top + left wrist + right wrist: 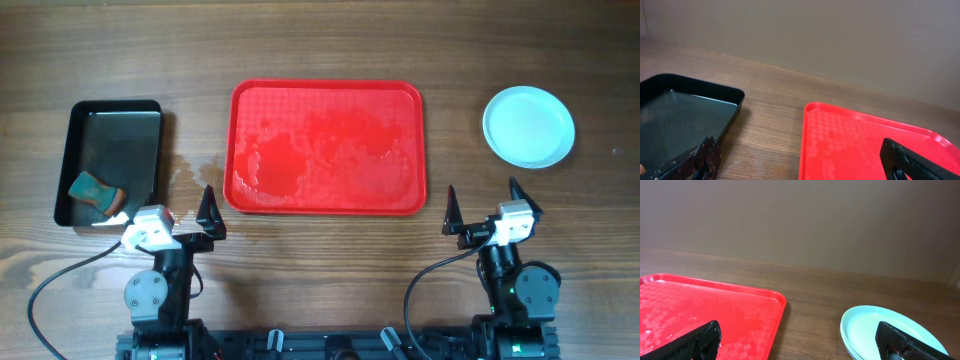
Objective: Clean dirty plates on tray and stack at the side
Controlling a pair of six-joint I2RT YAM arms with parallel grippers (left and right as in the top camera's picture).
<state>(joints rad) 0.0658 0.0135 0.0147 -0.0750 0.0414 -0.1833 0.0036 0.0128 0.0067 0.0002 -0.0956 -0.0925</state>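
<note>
We see left hand [172,208] and right hand [485,205] both wide open; wet red tray [325,150] at 12 o'clock, plates [528,126] stacked at 2 o'clock.

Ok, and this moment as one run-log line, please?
tray: no plates, wet | plates: stacked right of tray | left end effector: open, empty | right end effector: open, empty | sponge: in black tray
</note>
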